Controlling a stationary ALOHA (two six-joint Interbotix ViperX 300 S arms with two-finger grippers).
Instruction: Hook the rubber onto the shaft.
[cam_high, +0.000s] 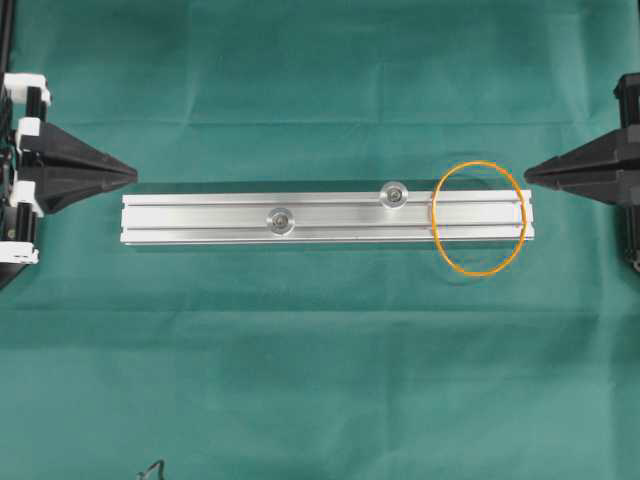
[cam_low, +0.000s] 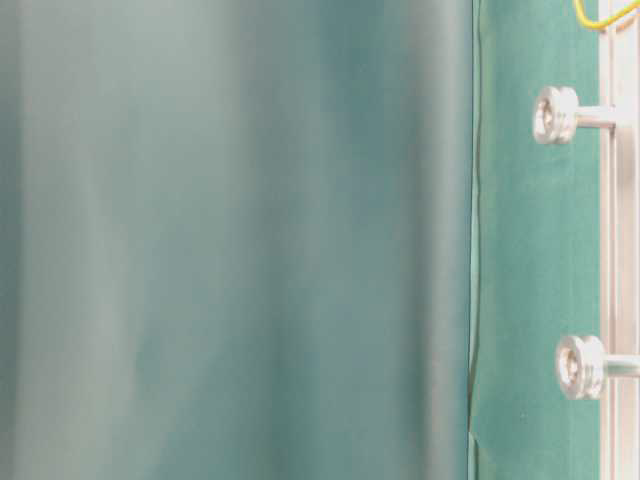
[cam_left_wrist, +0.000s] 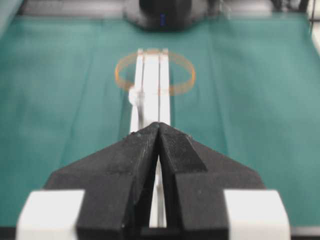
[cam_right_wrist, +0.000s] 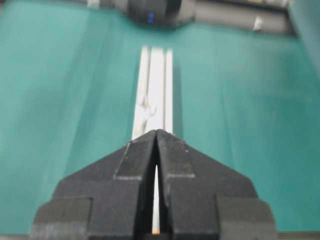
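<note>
Your work surface is a dark green cloth (cam_high: 300, 360) spread over the whole table, showing faint fold creases in a grid and a few soft wrinkles. In the table-level view the cloth's edge runs as a seam down the picture, and the left part of that view is only a blurred green plane; you cannot tell what it is.

On the cloth lies a long silver aluminium rail with lengthwise slots (cam_high: 200, 220), set crosswise in the overhead view. Two short metal shafts with round knurled heads stand up from it: one near the rail's middle (cam_high: 280, 220), the other (cam_high: 393, 194) toward the right and on the far slot. The table-level view shows both standing off the rail on thin stems.

The thin orange rubber band, a closed loop (cam_high: 478, 217), lies flat across the rail's right end portion. It spans the rail and overhangs onto the cloth on both sides. It is beside the right-hand shaft, not around either shaft, and no gripper touches it.

Your left gripper, black and wedge-shaped (cam_high: 128, 174), sits just off the rail's left end with its jaws brought together and nothing between them. Your right gripper (cam_high: 530, 172) sits just off the right end, near the band, jaws likewise together and empty. A dark cable end (cam_high: 152, 468) shows at the bottom edge.
</note>
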